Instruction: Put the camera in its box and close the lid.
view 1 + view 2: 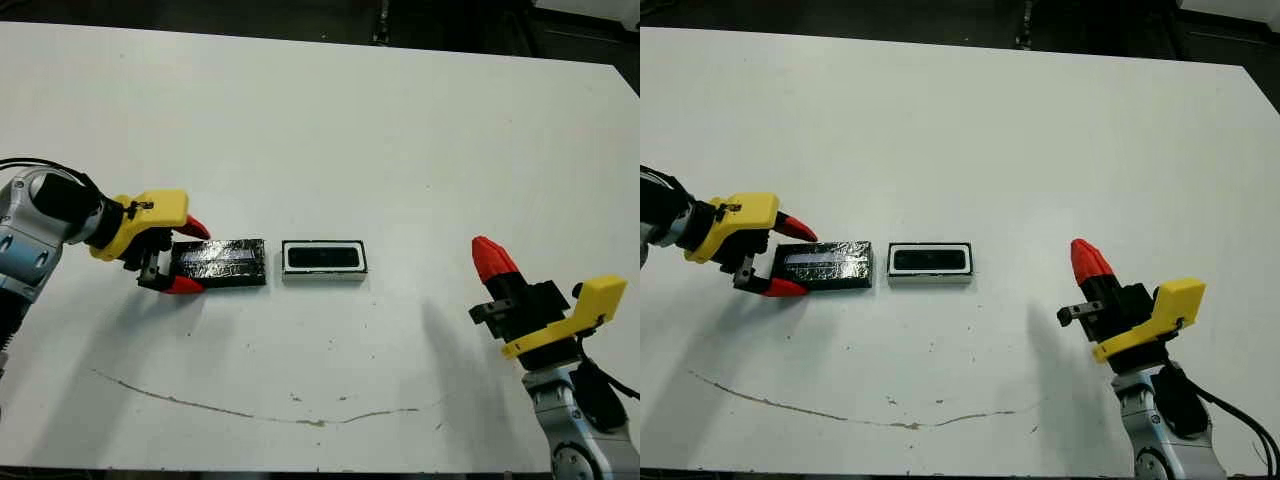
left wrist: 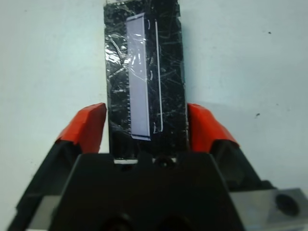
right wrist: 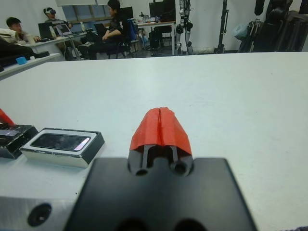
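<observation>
You see the box (image 1: 324, 258) mid-table, white-rimmed, with the glossy black camera (image 1: 324, 257) lying inside. Just left of the box lies the crinkly black lid (image 1: 222, 261), pale strip up. Your left gripper (image 1: 187, 256) straddles the lid's far end, jaws spread. Well right of the box, your right gripper (image 1: 494, 258) is pinched closed, holding nothing.

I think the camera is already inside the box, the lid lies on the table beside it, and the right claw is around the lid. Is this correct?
Not quite: it is the left claw that is around the lid, as the left eye view shows. The right claw is shut and apart. The camera is in the box.
</observation>
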